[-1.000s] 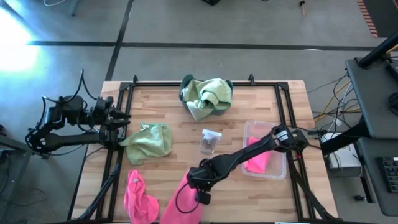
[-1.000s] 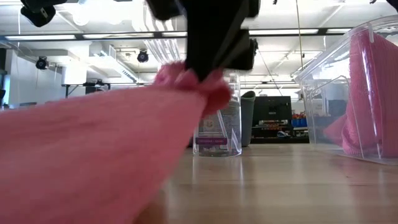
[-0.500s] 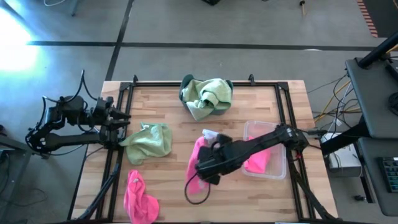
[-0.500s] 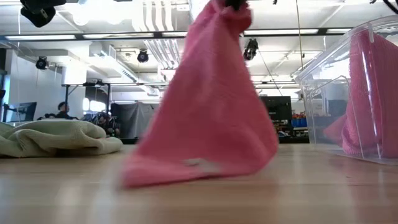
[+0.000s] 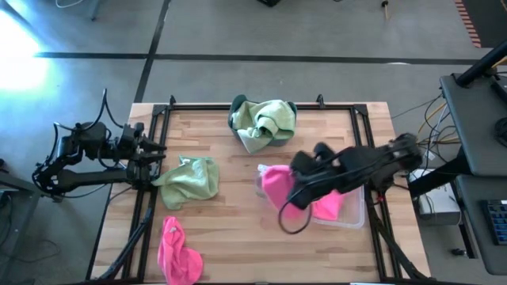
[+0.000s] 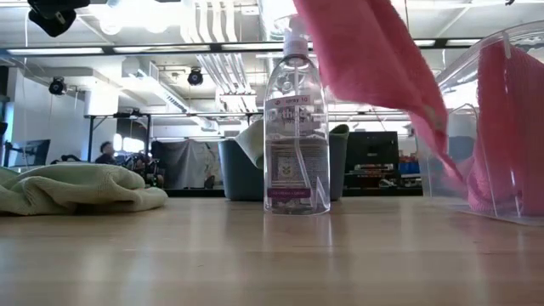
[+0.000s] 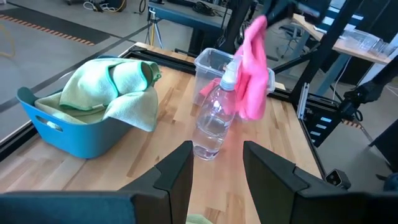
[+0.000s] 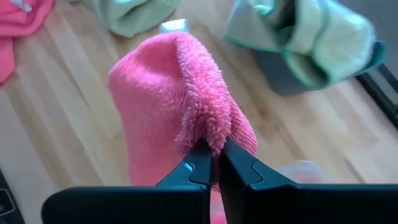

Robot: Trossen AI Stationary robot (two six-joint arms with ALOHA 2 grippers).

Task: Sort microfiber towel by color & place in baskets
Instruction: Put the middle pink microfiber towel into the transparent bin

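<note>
At the high view's left edge the left gripper waits, fingers spread, beside a green towel. Right of centre, the right gripper pinches a pink towel aloft, just left of the clear basket.

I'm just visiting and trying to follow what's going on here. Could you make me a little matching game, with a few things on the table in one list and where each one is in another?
Things:
1. Pink microfiber towel in the air
2. Small clear spray bottle
3. Dark teal-blue plastic basket
4. Loose light green towel

Places or states:
A. Holds green towels
B. Lying flat on the wood, near the left gripper
C. Pinched in the right gripper
D. Standing upright beside the clear plastic basket

Pairs: 1-C, 2-D, 3-A, 4-B
</note>
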